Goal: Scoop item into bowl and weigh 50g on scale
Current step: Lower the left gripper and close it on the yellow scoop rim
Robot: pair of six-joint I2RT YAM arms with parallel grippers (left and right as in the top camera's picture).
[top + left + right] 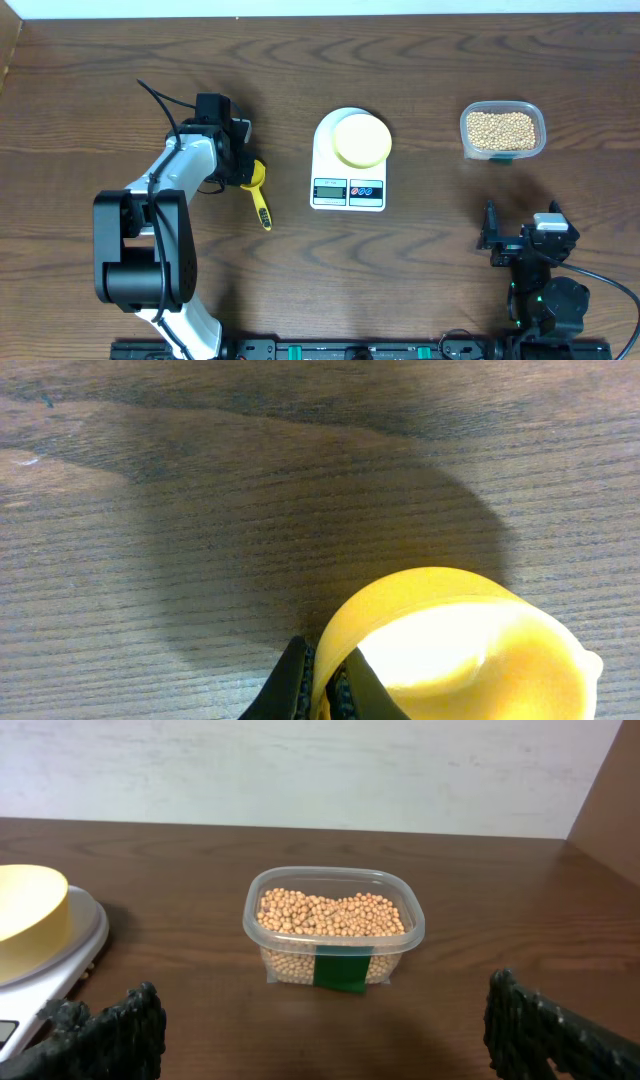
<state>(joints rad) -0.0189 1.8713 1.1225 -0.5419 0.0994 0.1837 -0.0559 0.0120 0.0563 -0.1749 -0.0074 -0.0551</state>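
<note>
- The left arm (178,168) rises from its base at the table's (90,90) near left edge and reaches away and rightward, its wrist bent down over the scoop (260,198).
- The left gripper (322,685) is clamped on the rim of the scoop's cup, one finger on each side of the wall.
- The scoop's long axis runs near to far: cup at the far end, handle pointing back toward the robot and slightly right.
- The right arm (542,285) sits folded low at the near right, with the right gripper (322,1015) spread wide and holding nothing, facing the container (502,131).
- The beans (332,913) fill the container at far right.
- The bowl (361,140) sits on the scale (348,190) at centre, display facing the robot.
</note>
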